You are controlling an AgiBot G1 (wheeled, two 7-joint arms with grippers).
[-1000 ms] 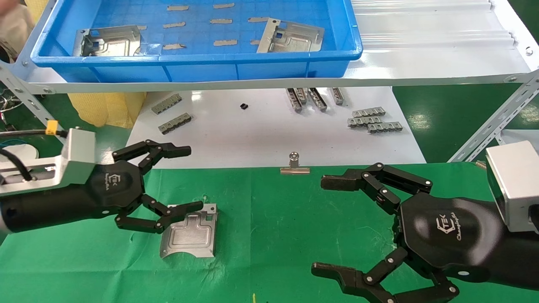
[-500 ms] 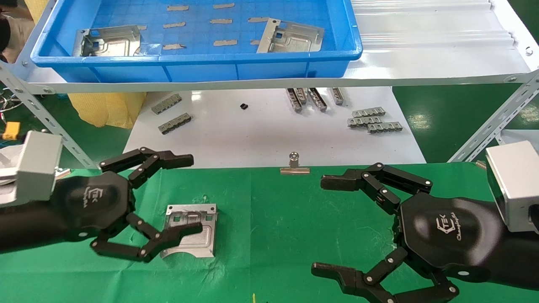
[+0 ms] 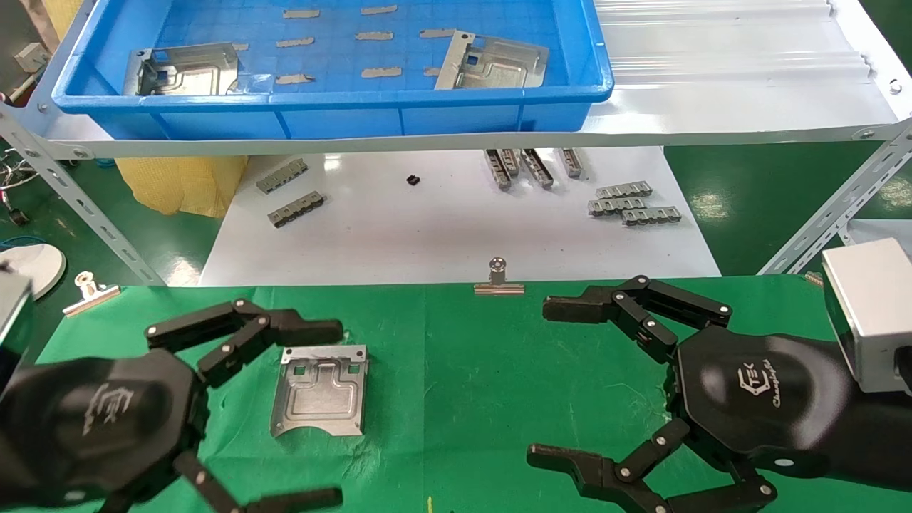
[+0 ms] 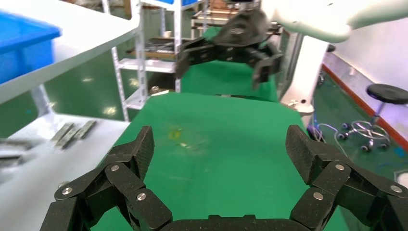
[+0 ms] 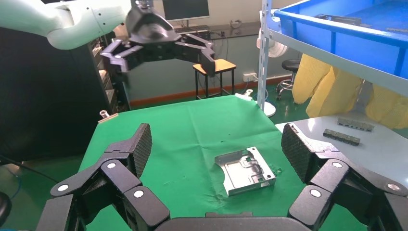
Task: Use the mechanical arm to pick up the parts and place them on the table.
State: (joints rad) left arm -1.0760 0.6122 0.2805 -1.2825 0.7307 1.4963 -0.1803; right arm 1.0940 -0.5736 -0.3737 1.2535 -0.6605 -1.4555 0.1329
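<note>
Left tool (image 3: 324,413): hovering high over the bench's left side, fingers spread wide, gripping nothing, clear of the plate.
Right tool (image 3: 545,381): hanging over the bench's right side, fingers also spread wide and empty.
Stamped metal plate (image 3: 319,390): lying flat on the green-clothed bench (image 3: 456,370), just beside the left tool's upper finger, concave edge facing the robot.
Blue tray (image 3: 342,107): sitting on the raised shelf, holding two more plates (image 3: 490,63).
Binder clip (image 3: 498,279): gripping the cloth's far edge.
White board (image 3: 442,228): carrying small grey toothed strips (image 3: 633,201).
</note>
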